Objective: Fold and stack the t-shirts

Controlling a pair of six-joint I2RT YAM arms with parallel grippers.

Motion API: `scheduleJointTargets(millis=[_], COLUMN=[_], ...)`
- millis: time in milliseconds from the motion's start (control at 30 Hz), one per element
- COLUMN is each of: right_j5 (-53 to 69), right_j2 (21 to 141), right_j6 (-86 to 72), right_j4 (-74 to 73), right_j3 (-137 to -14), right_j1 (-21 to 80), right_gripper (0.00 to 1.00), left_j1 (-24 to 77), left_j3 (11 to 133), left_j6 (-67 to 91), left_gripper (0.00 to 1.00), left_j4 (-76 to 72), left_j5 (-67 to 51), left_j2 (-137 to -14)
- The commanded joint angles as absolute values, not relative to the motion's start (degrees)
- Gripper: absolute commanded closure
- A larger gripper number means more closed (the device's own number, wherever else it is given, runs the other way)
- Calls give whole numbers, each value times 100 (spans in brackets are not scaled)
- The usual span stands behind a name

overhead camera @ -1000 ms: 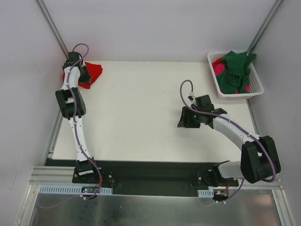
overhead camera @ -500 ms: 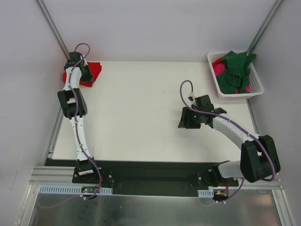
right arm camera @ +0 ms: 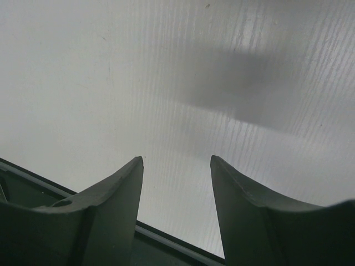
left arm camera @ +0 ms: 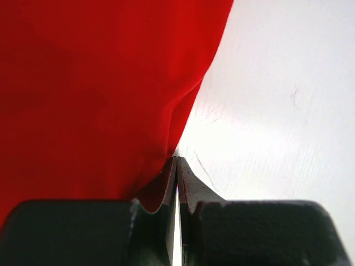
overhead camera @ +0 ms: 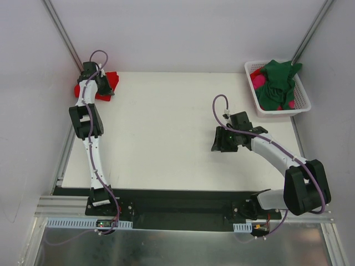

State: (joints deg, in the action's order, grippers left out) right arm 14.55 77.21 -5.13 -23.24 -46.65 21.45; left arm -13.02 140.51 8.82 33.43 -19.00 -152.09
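Observation:
A bright red t-shirt (overhead camera: pixel 111 78) lies folded at the table's far left corner and fills the left of the left wrist view (left arm camera: pixel 83 83). My left gripper (overhead camera: pixel 108 90) (left arm camera: pixel 177 160) is shut, its tips against the shirt's right edge, with no cloth between the jaws. A dark green t-shirt (overhead camera: pixel 277 83) lies heaped over a magenta-pink t-shirt (overhead camera: pixel 258 82) in the basket. My right gripper (overhead camera: pixel 217 145) (right arm camera: pixel 176 160) hangs open over bare table right of centre, holding nothing.
The white slotted basket (overhead camera: pixel 304 98) stands at the far right corner. The white table (overhead camera: pixel 161 133) spans the space between the arms. Grey walls close in left, right and behind; a black base rail runs along the near edge.
The left gripper has moved a little to the right at the far left corner, and the red t-shirt is turned a little straighter there. The right arm has not moved.

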Motion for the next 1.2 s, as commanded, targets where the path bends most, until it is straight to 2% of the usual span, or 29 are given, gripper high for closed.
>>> scheduleJointTargets(millis=[0,33,167,267,300,333,367,400,533,667,733,833,967,1167], right_j5=[1371,1388,1389,1354,1345,1293,1275,1266,1152,950,853,687,282,-553], right_j2=[7488,7453,7261,7111,7084,7058,7005,6979,6663,6416,6267,6021,5705,5195], right_j6=[-571,-580,-580,-510,-484,-466,-405,-387,-220,-79,-44,-35,-219,-422], right_j4=[-2408,-2400,-2373,-2382,-2391,-2417,-2478,-2513,-2698,-2874,-2883,-2813,-2672,-2558], right_j3=[-4887,-4878,-4816,-4825,-4843,-4895,-4930,-4974,-5098,-5063,-5001,-4808,-4571,-4184], right_j1=[2109,2109,2118,2127,2118,2118,2118,2118,2127,2127,2136,2136,2153,2206], right_gripper=[45,45,45,43,42,37,29,27,7,0,4,4,4,4], left_j1=[-1126,-1082,-844,-572,-493,-353,-291,-229,-79,0,237,562,712,800], left_j3=[13240,13054,12376,11823,11447,11217,10954,10386,9257,7608,7025,5970,4776,3545], left_j6=[862,853,879,931,949,967,984,1002,1160,1380,1415,1485,1679,1749], left_gripper=[100,100,89,60,31,15,7,1,1,1,1,1,1,1], left_j4=[2761,2621,2268,2110,2048,1865,1724,1575,1117,791,686,580,580,826], left_j5=[-2136,-2144,-2153,-2066,-1987,-1934,-1873,-1768,-1635,-1451,-1197,-645,-510,-457], left_j2=[-14275,-13865,-12895,-12105,-11694,-11463,-11217,-10728,-9626,-8466,-7719,-6647,-5234,-4036])
